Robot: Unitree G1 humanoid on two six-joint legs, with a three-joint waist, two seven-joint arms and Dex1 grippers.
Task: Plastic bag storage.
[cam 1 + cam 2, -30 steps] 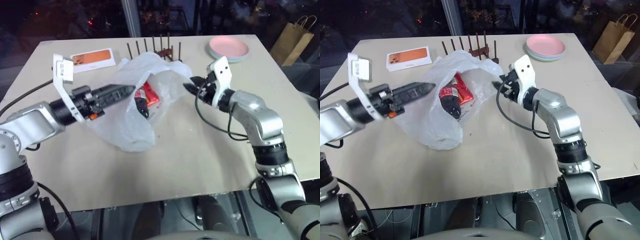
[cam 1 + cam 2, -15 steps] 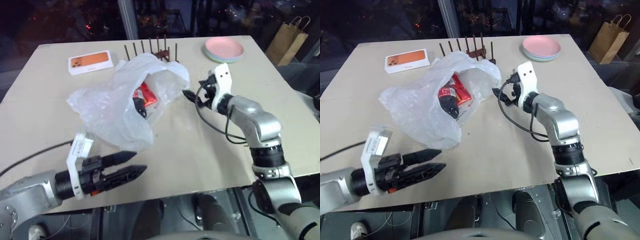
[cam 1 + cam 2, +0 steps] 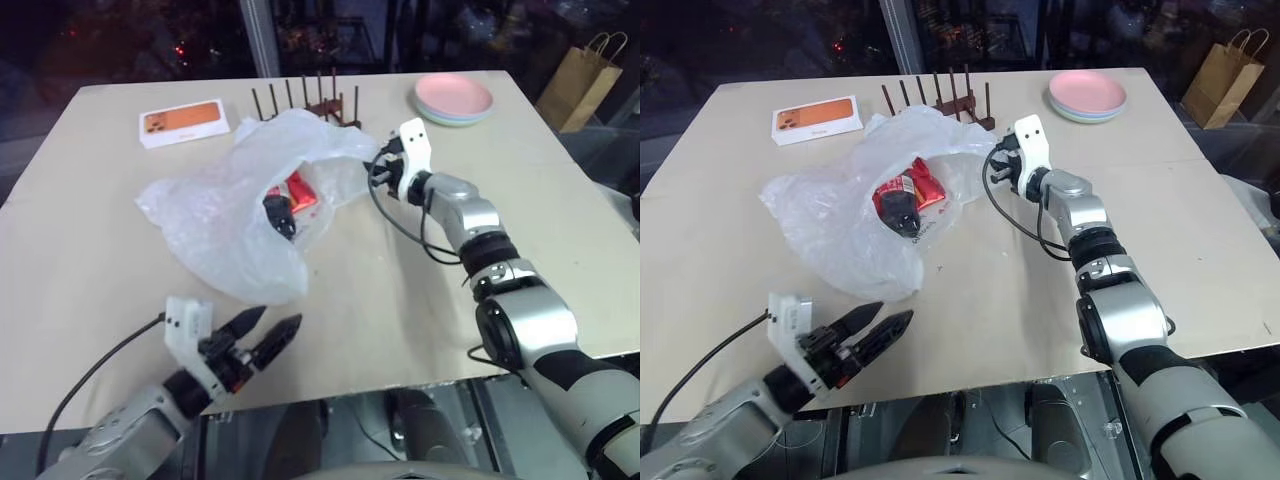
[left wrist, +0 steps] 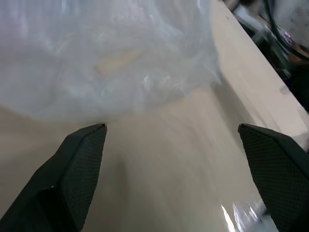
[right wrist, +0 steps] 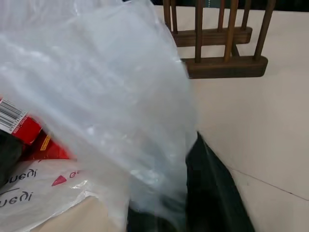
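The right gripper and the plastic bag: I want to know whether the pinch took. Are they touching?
Touching. In the right wrist view the plastic bag film drapes over and between the shut right gripper fingers.

Beige table (image 3: 420,290): plastic bag (image 3: 215,215), orange box (image 3: 183,122), wooden rack (image 3: 315,100), pink plates (image 3: 454,98).

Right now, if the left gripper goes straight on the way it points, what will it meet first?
Probably the plastic bag. The left gripper, jaws open, points low across bare table at the bag's near edge; how far off is unclear.
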